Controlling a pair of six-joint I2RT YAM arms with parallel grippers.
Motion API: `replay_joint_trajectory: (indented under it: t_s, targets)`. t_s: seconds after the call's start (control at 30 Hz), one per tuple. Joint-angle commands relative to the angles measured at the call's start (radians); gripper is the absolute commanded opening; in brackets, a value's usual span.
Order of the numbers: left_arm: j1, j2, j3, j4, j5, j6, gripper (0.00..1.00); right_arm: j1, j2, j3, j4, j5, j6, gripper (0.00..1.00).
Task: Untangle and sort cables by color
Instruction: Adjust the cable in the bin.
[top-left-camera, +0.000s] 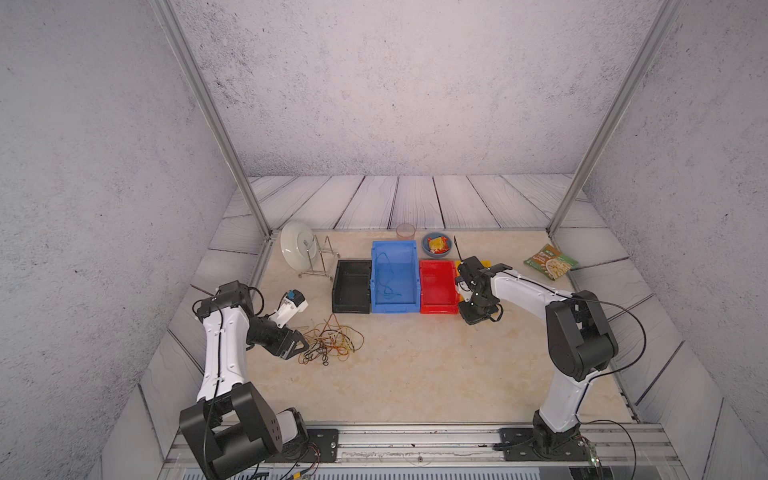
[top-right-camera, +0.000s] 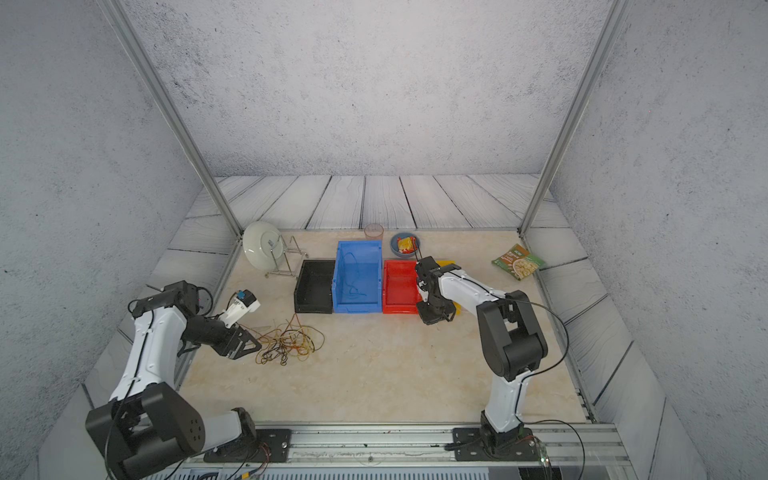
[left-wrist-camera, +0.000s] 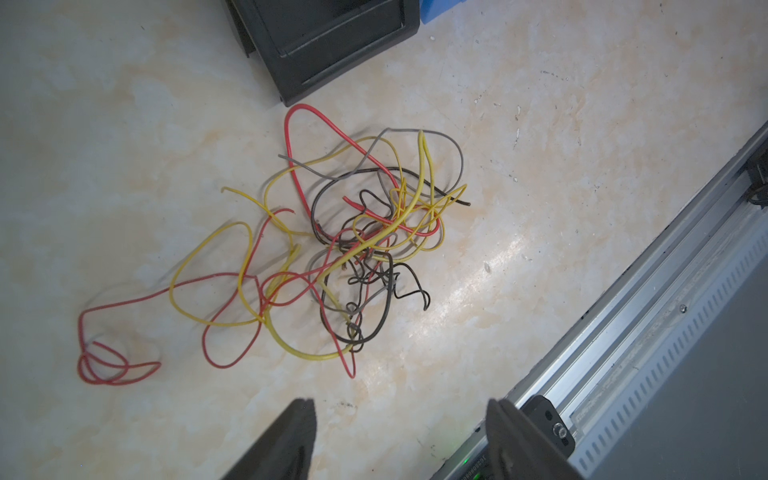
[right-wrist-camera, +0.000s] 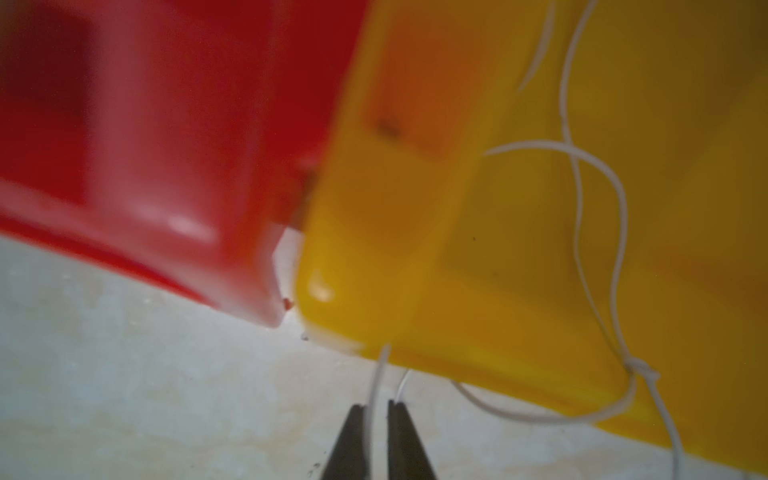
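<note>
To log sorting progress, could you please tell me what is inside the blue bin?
One blue cable lies looped inside the blue bin. Its near wall hides a strip of floor.

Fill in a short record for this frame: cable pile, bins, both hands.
Cable pile: red, yellow, black and grey, tangled on the table in front of the black bin.
Blue bin: one blue cable inside.
Left hand: open, next to the pile, holding nothing.
Right hand: shut on a thin pale cable at the front edge of the yellow bin; the cable runs into that bin.
</note>
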Motion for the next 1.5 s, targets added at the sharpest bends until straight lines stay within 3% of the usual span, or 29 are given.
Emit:
replay_joint_trajectory:
  t_s: [0.0,0.17,0.6,0.83,1.07,1.23,1.47]
  targets:
    - [0.004,-0.009,-0.001,-0.018,0.017,0.011,0.71,-0.002,-0.031,0.010,0.031,0.075,0.011,0.02]
    - [0.005,-0.005,-0.004,-0.007,0.032,0.007,0.70,-0.018,-0.071,0.117,0.011,0.162,-0.014,0.00]
    - [0.004,-0.002,-0.002,-0.013,0.041,0.005,0.70,-0.079,0.143,0.562,-0.085,0.128,-0.027,0.00]
    - [0.004,-0.004,-0.011,-0.015,0.043,0.007,0.70,-0.079,0.175,0.452,-0.014,0.080,0.024,0.00]
    - [0.004,0.000,-0.007,-0.014,0.051,0.007,0.70,-0.077,0.094,0.290,0.071,-0.142,0.117,0.00]
    - [0.003,0.000,-0.004,-0.016,0.051,0.008,0.70,-0.077,0.039,0.364,0.029,-0.279,0.117,0.00]
    - [0.003,-0.003,-0.008,-0.015,0.063,0.007,0.70,-0.076,0.004,0.519,-0.006,-0.328,0.120,0.00]
